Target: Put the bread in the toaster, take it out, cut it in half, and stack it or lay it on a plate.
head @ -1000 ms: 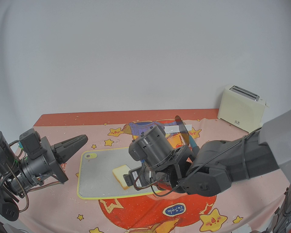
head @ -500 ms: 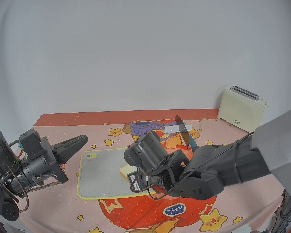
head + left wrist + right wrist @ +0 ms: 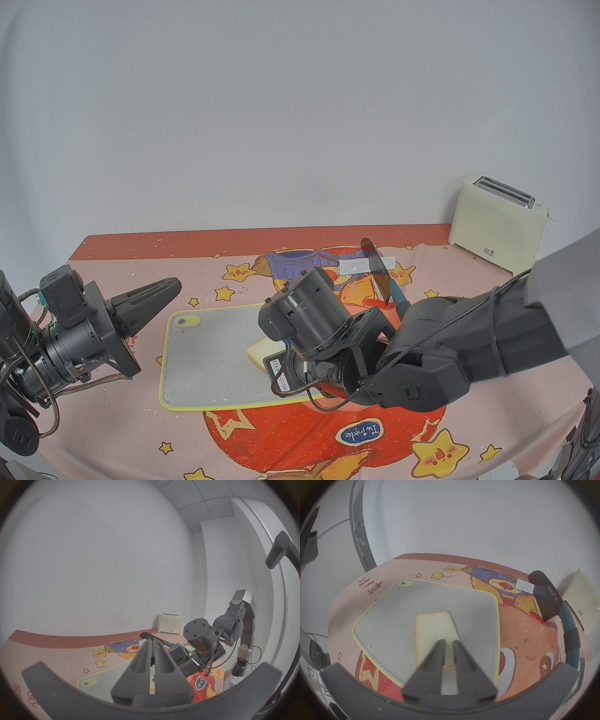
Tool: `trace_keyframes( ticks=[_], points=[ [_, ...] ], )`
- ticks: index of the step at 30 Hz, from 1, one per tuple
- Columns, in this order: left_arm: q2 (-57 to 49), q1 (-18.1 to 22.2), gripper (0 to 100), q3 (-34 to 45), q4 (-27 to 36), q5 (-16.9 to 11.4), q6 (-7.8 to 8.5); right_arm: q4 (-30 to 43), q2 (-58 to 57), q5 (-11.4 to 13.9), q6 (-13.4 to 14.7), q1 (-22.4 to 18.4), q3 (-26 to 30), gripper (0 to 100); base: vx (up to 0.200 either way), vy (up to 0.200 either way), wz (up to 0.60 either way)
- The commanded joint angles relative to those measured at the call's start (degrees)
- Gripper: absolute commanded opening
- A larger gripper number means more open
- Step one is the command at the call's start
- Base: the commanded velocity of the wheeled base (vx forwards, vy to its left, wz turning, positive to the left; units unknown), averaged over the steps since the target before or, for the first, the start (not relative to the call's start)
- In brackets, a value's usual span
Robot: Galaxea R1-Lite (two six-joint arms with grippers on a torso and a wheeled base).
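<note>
Black right claw (image 3: 449, 645) nipped narrow on the near crust of the bread (image 3: 434, 630), slice low on the grey cutting board (image 3: 393, 614). Off beside the board, left claw (image 3: 175, 286) pinched together. Beyond: knife (image 3: 375, 265) propped blade-up, toaster (image 3: 500, 222) at the worktop (image 3: 187, 240) corner. Likely trouble: soft slice tearing or slipping from so thin a grip; forearm (image 3: 475, 337) clipping the knife.

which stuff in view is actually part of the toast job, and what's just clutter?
Job:
- bread, lying on the cutting board under the right gripper
- knife, blade up behind the right arm
- toaster, far right corner

Lying about:
- white strip on the cartoon tablecloth
- left gripper, idle left of the board
</note>
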Motion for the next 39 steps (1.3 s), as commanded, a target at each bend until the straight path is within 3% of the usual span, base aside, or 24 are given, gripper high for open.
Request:
trace_keyframes(
  ticks=[1, 16, 17, 39],
  points=[
    [-0.06, -0.03, 0, 0.03, 0.01, -0.01, -0.02, 0.22, -2.52, 0.01, -0.06, -0.59, 0.15, 0, 0.0, 0.0, 0.0],
    [0.12, -0.38, 0, 0.2, 0.01, 0.08, -0.02, -1.89, -1.81, 0.01, 0.38, -0.94, 1.64, 0, 0.0, 0.0, 0.0],
    [0.12, -0.38, 0, 0.2, 0.01, 0.08, -0.02, -1.98, -1.9, -0.08, 0.29, -0.94, 1.99, 100, 0.0, 0.0, 0.0],
    [0.21, -0.38, 0, 0.29, 0.01, 0.08, 0.07, -2.16, 0.91, 0.01, 1.0, -0.15, 1.64, 100, 0.0, 0.0, 0.0]
  ],
)
